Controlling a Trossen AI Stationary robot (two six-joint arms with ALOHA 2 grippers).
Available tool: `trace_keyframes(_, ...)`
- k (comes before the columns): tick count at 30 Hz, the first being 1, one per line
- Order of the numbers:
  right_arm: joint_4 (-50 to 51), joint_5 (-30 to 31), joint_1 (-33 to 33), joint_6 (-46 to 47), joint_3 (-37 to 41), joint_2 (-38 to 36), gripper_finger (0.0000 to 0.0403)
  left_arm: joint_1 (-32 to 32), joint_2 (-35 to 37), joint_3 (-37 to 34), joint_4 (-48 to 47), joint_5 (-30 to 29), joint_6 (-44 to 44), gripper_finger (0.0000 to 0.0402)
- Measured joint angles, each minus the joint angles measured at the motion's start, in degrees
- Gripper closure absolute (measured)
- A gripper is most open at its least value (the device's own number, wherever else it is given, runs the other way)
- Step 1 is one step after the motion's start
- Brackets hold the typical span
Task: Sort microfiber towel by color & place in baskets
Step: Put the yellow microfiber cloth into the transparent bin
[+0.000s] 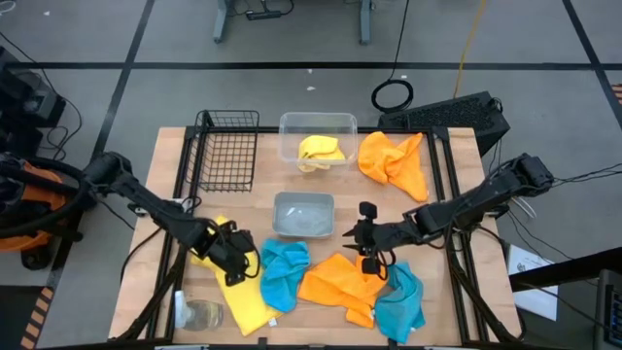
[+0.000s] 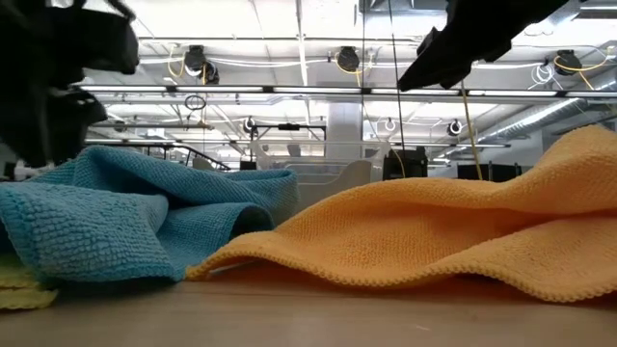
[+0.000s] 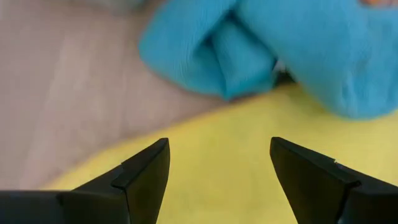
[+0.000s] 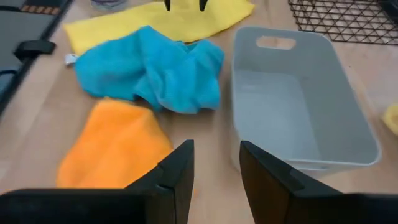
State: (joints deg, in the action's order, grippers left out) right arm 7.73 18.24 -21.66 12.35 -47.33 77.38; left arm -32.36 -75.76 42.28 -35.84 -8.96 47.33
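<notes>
My left pincer (image 1: 233,255) hangs low over the yellow towel (image 1: 240,297) near the front left of the table (image 1: 457,292), fingers spread wide with nothing between them. Through its wrist camera the yellow cloth fills the gap right beneath the fingers, so I judge I am lined up to pinch this towel. A blue towel (image 1: 282,272) lies bunched just beside it, touching its edge.

My right pincer (image 1: 367,255) hovers above an orange towel (image 1: 340,282) at the front centre, fingers slightly parted and empty. The grey tray (image 1: 303,215) sits just beyond it, apparently empty. A second blue towel (image 1: 400,301) lies against the orange one on its right.

At the back, the clear tub (image 1: 318,126) already holds a yellow towel, which I take as the home for yellow. The black wire basket (image 1: 225,148) stands empty at its left. Another orange towel (image 1: 394,162) rests loose at its right. A clear bottle lies at the front left corner.
</notes>
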Motion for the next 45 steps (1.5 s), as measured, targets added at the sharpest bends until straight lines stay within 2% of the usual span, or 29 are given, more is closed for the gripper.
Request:
trace_keyframes(3, 0.09, 0.12, -1.06, 1.61, 0.00, 0.02, 0.0282, -1.51, -0.97, 0.04, 0.48, 1.91, 2.18, 0.0119)
trace_keyframes(7, 0.08, 2.29, -2.47, 3.66, 0.00, 0.05, 0.0282, -3.54, -2.80, -0.07, 0.50, 0.99, 3.43, 0.0117)
trace_keyframes(16, -0.30, 4.63, -4.82, 4.97, 0.00, 0.44, 0.0282, -4.52, -10.90, -0.72, 0.43, 0.60, 6.90, 0.0083)
trace_keyframes(21, -0.36, 4.79, -5.08, 4.71, 0.00, 0.44, 0.0282, -4.50, -14.56, -0.37, 1.01, 1.29, 7.03, 0.0091)
trace_keyframes(24, -0.43, 5.78, -5.11, 4.48, 0.00, 0.44, 0.0282, -4.50, -15.54, -0.27, 1.59, 2.36, 6.16, 0.0127)
trace_keyframes(26, -0.46, 7.00, -5.08, 3.98, 0.00, 0.44, 0.0282, -4.50, -15.63, -0.28, 2.22, 3.03, 6.07, 0.0170)
trace_keyframes(32, -0.49, 7.37, -5.08, 3.71, 0.00, 0.44, 0.0282, -4.52, -15.71, -0.35, 3.97, 4.67, 3.36, 0.0354)
trace_keyframes(33, -0.56, 7.36, -5.08, 3.68, 0.00, 0.44, 0.0282, -4.52, -15.46, -0.33, 3.53, 4.74, 3.14, 0.0376)
trace_keyframes(40, -5.24, 7.32, -5.08, 3.12, 0.00, 0.54, 0.0282, -4.46, -11.45, 3.57, -9.78, 2.17, 2.80, 0.0383)
trace_keyframes(45, -16.59, 6.98, -5.08, -1.47, -0.01, 3.63, 0.0282, -4.93, -7.99, 9.14, -22.09, -0.09, 2.28, 0.0392)
